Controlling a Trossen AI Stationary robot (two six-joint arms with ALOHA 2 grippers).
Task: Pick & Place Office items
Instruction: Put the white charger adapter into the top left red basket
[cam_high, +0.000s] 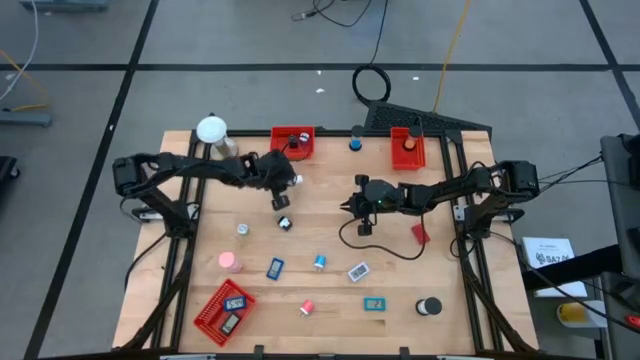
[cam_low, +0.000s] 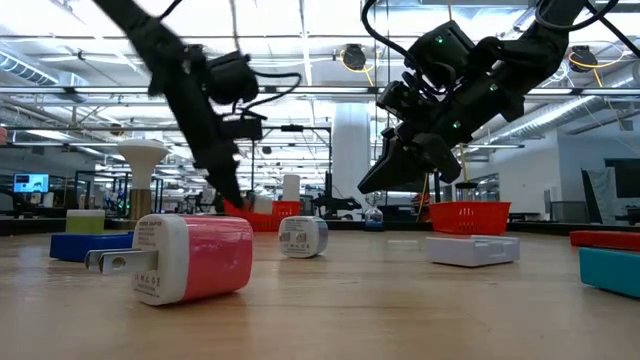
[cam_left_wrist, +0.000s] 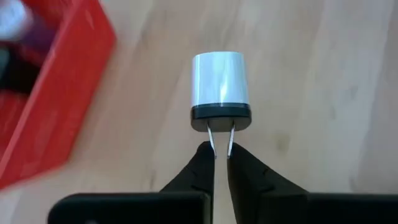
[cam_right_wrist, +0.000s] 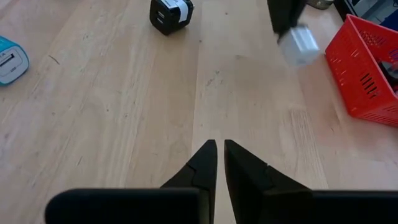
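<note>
My left gripper (cam_left_wrist: 221, 149) is shut on a small white charger plug with a black base (cam_left_wrist: 220, 84). It hovers between the far red mesh tray (cam_high: 292, 140) and a black-and-white charger (cam_high: 283, 222) that lies on the wood. In the right wrist view the white plug (cam_right_wrist: 298, 45) hangs under the left gripper. My right gripper (cam_right_wrist: 217, 146) is shut with nothing between its fingers. It hovers over bare wood right of the table's centre (cam_high: 347, 207). Other office items lie scattered on the near half, among them a pink-and-white charger (cam_low: 190, 258). My left gripper pinches the plug's two metal prongs (cam_left_wrist: 221, 138) between its two fingertips. The fingers slant down from the table's left side and lie along the prongs. The white body points away from the fingers, below them. Whether it touches the wood I cannot tell.
A second red tray (cam_high: 407, 147) stands at the far right and a third (cam_high: 224, 311) at the near left. A white ball on a stand (cam_high: 212, 130) stands at the far left. A black cable (cam_high: 365, 235) loops under my right arm. Small items (cam_high: 320, 262) dot the near half.
</note>
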